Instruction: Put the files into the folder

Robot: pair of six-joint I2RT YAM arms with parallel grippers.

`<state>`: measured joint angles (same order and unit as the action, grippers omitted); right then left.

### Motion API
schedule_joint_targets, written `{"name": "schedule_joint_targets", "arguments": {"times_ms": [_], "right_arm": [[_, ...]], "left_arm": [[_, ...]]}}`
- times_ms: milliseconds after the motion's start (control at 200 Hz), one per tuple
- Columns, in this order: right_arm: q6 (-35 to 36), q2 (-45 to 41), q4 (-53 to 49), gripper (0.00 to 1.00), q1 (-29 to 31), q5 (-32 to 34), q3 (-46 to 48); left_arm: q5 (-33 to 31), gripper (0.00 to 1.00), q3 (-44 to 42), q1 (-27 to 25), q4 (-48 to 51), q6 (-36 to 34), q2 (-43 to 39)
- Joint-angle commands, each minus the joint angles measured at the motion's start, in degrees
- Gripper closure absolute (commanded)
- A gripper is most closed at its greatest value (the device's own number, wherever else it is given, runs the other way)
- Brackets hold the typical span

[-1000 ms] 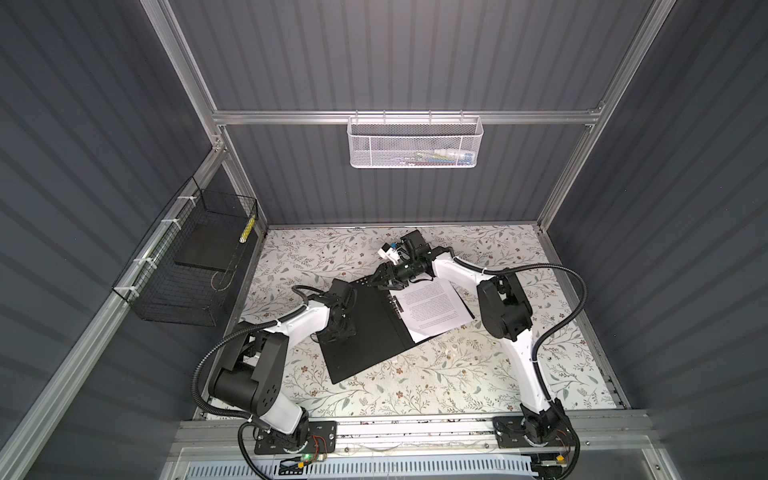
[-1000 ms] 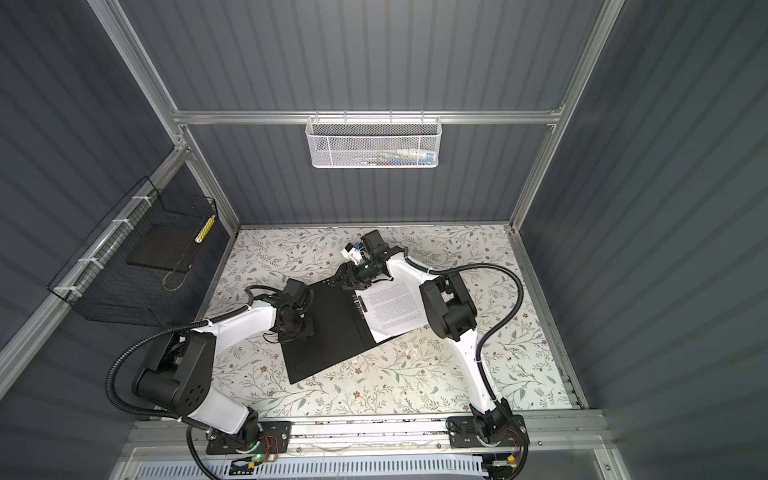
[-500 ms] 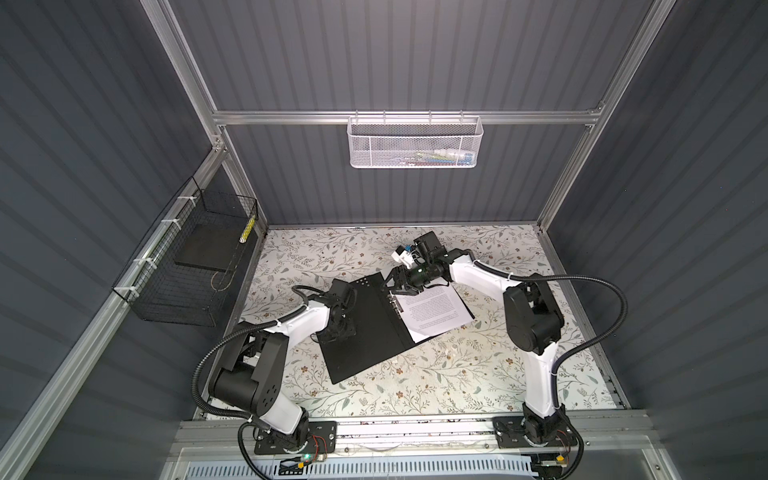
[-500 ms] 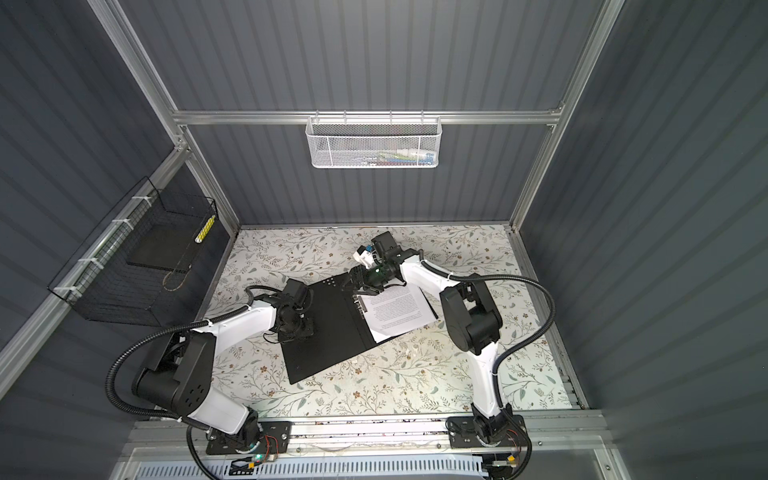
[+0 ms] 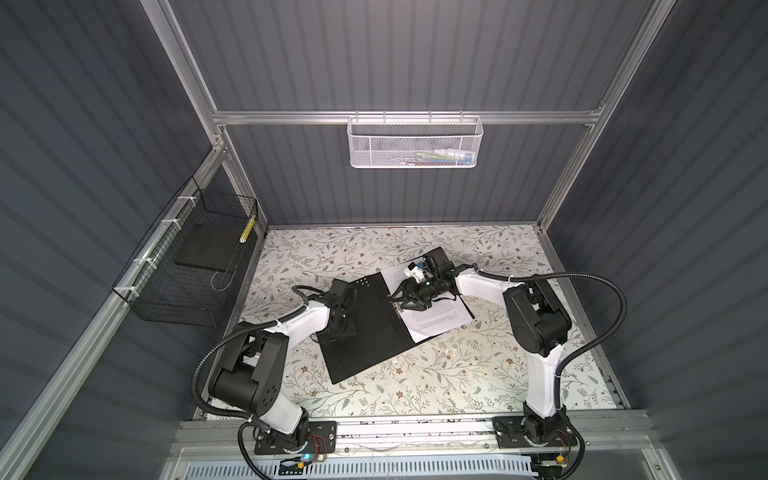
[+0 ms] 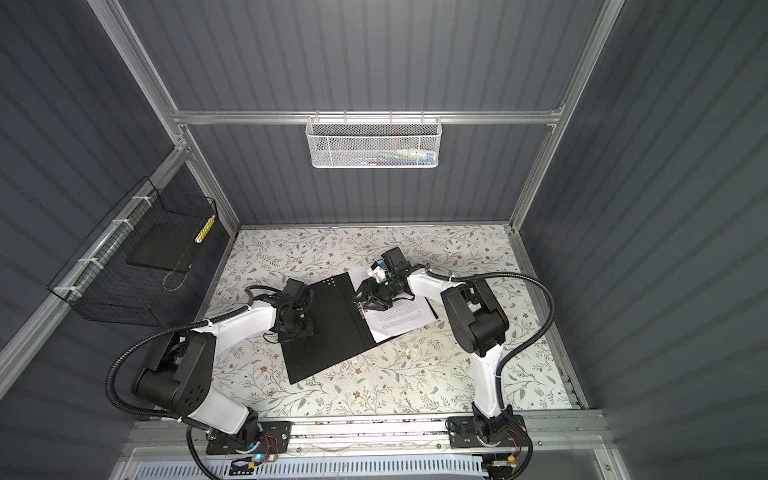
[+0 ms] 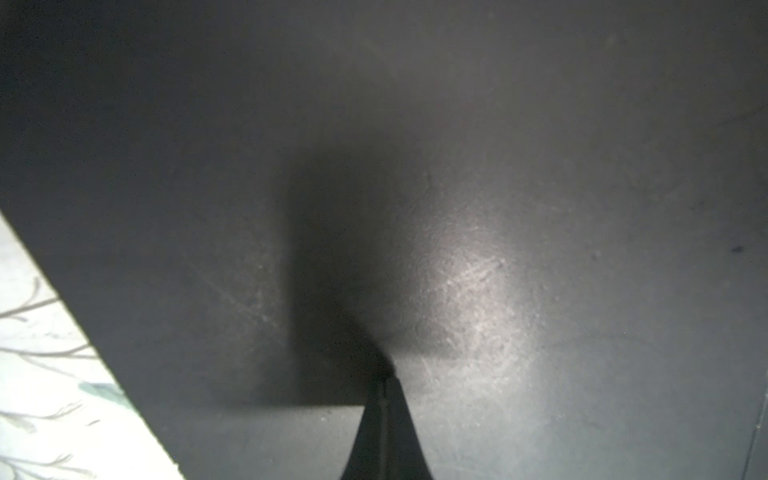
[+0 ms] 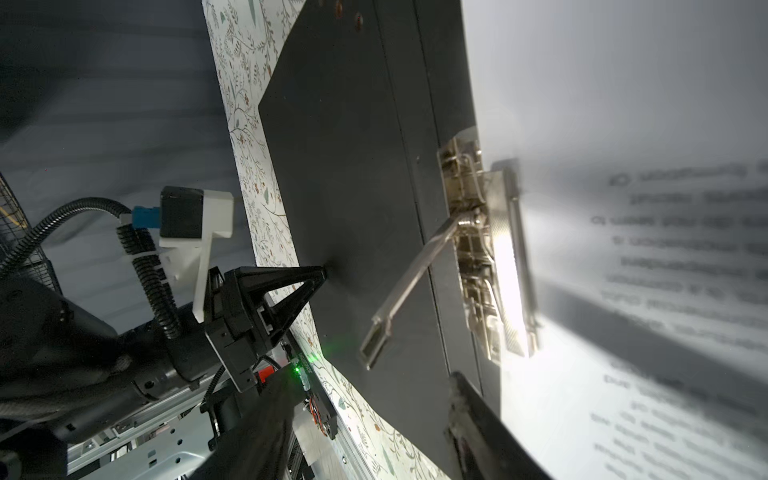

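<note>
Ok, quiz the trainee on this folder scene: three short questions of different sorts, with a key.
1. True or false: the folder lies shut, orange side up.
2. How do the files lie? A crumpled in a ball; B flat on the open folder, by its metal clip; C rolled into a tube.
3. Fill in: the left hand touches the folder's black inside with its jaws ___.
Key: 1 false; 2 B; 3 shut.
</note>
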<state>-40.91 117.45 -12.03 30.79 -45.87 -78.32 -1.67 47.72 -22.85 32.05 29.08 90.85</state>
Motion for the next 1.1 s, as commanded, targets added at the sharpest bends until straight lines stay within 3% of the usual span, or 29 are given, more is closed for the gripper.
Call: {"name": "schedule_joint_targets", "arguments": {"times_ms": [0,300,500,1096], "right_arm": [[-2.51,1.78,4.47,0.39,0.01,-1.54,-0.61],[-4.32,4.78,6.88,0.4,-0.11,-1.86,-2.08],[-2.9,5.55,4.81,0.5,-0.31,-1.47,-3.18],[0.87,6.3,-0.85,0.64,-0.29,-0.12,-4.81]], "left_arm": [[0.53,1.0,-4.71,-0.17,2.53,-0.22,5.32],[0.53,1.0,-4.83,-0.1,2.23,-0.18,5.13],[0.59,1.0,-4.83,-0.14,2.22,-0.41,5.13],[0.53,1.0,-4.77,-0.17,2.22,-0.52,5.26]]}}
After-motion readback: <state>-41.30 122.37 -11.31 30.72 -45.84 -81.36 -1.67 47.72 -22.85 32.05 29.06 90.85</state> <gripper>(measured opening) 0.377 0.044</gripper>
